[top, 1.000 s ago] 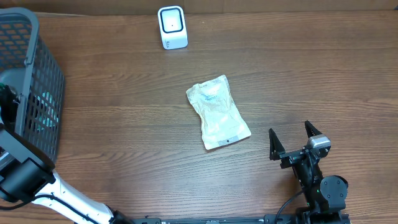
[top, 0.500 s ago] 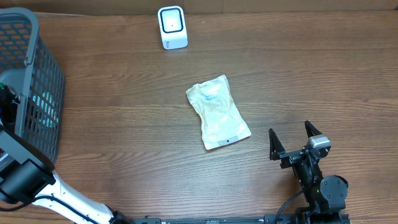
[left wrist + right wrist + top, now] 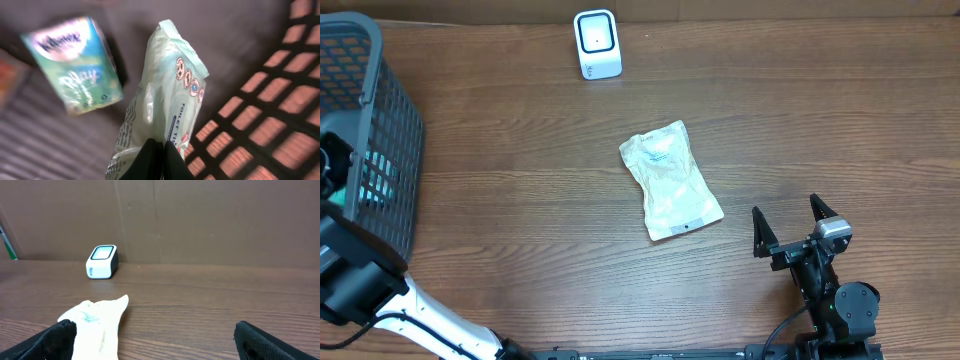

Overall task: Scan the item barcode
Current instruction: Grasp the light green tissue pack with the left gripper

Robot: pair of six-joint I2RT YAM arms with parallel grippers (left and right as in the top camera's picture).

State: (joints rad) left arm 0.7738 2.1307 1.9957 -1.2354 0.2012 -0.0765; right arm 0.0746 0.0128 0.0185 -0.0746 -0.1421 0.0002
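Right now your left fingers (image 3: pixel 150 160) are clenched on the bottom edge of the pack (image 3: pixel 165 90), a pale green soft pack of toilet wipes, at the bottom centre of the left wrist frame, inside the basket (image 3: pixel 390 130) at the left edge of the overhead frame. Judge it light and limp: the film wrap is glossy and creased, so it will likely sag, swing and slip if pinched only by a thin seam. Take it across a fuller part of the body where the contents back the film, and keep clear of the printed faces, since you cannot tell from these views where the barcode sits. A Kleenex (image 3: pixel 75 62) lies just beside it, upper left in the wrist frame, apart from the fingers. Your right fingers (image 3: pixel 761 232) stand released, wide apart, well above the desk (image 3: pixel 520 250) at lower right. The scanner (image 3: pixel 597 43) stands at top centre, well apart from the basket, with a white pouch (image 3: pixel 670 180) lying flat mid-frame.
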